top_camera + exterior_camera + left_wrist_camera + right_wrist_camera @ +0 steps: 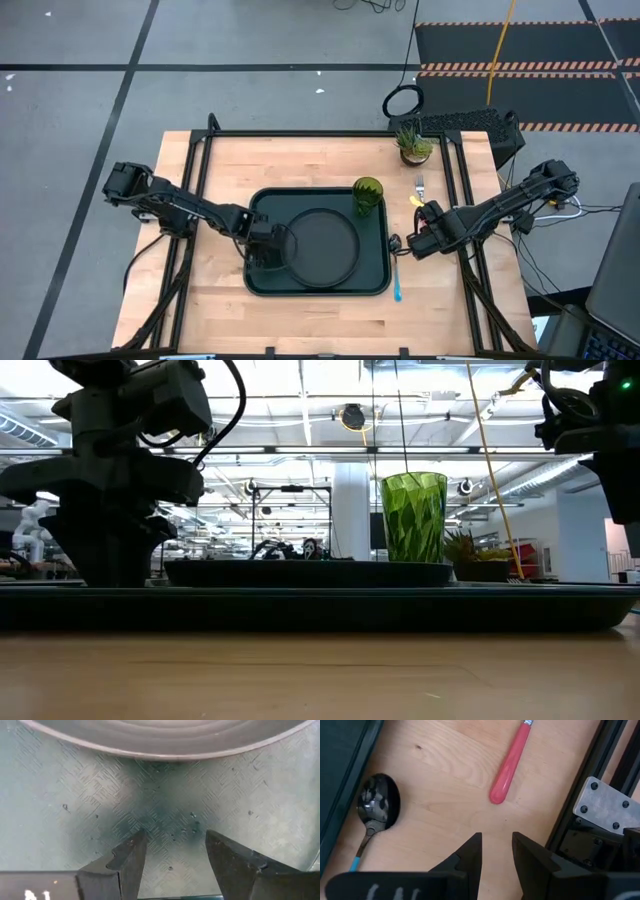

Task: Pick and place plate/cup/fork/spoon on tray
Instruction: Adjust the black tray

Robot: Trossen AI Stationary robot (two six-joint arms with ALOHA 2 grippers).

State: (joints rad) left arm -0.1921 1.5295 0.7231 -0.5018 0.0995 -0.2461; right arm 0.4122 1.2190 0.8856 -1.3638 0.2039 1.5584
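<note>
A: What sits on the pale wooden worktop (300,160)?

B: A dark green rectangular tray (378,285) with rounded corners and a raised lip; its floor is stamped in a fine herringbone pattern. On it lies the round dark plate (322,246), smooth with ringed steps at the rim, and the translucent green cup (367,195), ribbed and upright in the tray's far right corner.

A: And the arms?

B: The left gripper (268,250) is down over the tray's left end, just beside the plate's rim. Its fingers (131,861) stand apart with nothing between them. The right gripper (420,240) hangs above bare wood right of the tray, fingers (471,854) parted by a narrow gap, holding nothing.

A: The cutlery?

B: The spoon (397,268) lies on the wood just outside the tray's right edge, shiny bowl toward the far side, light blue handle toward the near side. The fork (419,193), red-pink handled, lies farther back, near a potted grassy plant (413,144).

A: Anything hard to make out?

B: From worktop height the plate's own rim hides its surface, and the left arm blocks the tray's left end. The fork's tines are cut off in the right wrist view, and from above the right gripper covers the end of its handle.
</note>
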